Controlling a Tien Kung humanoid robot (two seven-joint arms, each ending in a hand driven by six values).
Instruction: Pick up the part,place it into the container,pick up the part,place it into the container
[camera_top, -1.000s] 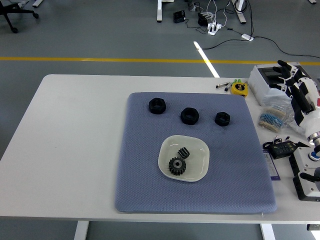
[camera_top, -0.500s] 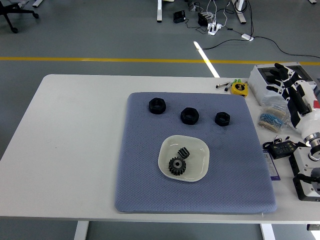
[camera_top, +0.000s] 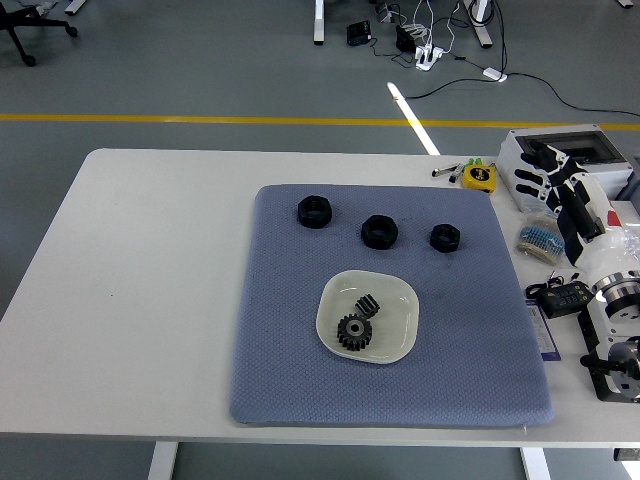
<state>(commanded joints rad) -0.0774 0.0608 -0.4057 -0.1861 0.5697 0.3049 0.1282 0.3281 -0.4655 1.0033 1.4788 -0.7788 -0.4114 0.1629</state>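
- A blue-grey mat (camera_top: 300, 380) is lying on the white table (camera_top: 140, 280), covering its middle.
- A pale dish (camera_top: 398, 310), serving as the container, is sitting on the mat's centre, slightly toward the near edge.
- 2 black gears are lying inside the dish: a large gear (camera_top: 354, 333) at the near side and a small gear (camera_top: 368, 305) just behind it, close together; contact cannot be judged.
- 3 black nuts are sitting in a row on the mat behind the dish: left nut (camera_top: 314, 211), middle nut (camera_top: 379, 231), right nut (camera_top: 445, 238), all well apart from the dish.
- The right hand (camera_top: 560, 190) is hovering at the table's right edge, over clutter, fingers spread and holding nothing.
- A yellow tape measure (camera_top: 480, 177) is lying beside the mat's far right corner.
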